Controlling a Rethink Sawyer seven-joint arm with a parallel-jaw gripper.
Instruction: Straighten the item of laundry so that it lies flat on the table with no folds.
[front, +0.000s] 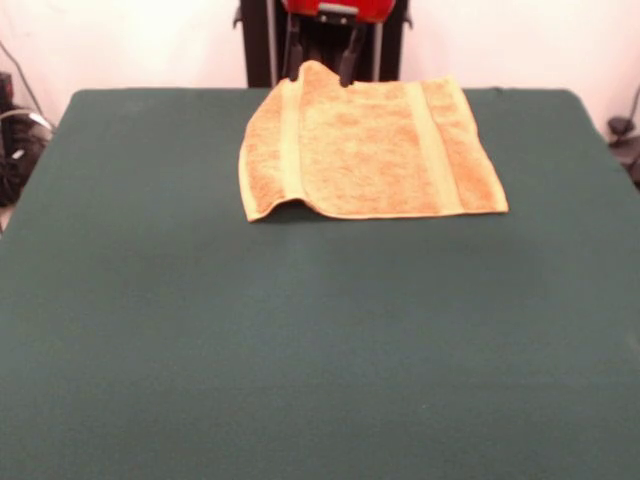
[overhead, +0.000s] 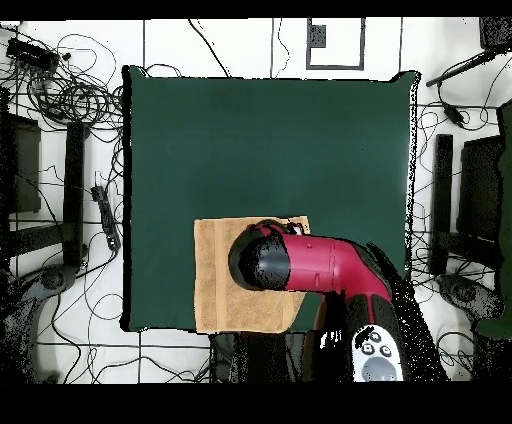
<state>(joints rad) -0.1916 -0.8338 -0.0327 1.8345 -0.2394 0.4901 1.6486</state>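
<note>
The main risk I judge is that the gripper (front: 321, 68), whose two dark fingers stand spread apart at the top centre of the front view, drags the towel (front: 372, 152) off the nearby top edge of the table (front: 300, 340) or bunches it instead of flattening it. The towel lies at the upper middle of that view, its raised top-left corner behind the jaws, its lower-left corner curled.

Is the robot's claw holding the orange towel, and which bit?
No. The gripper has its jaws open and isn't closed on the towel.
</note>
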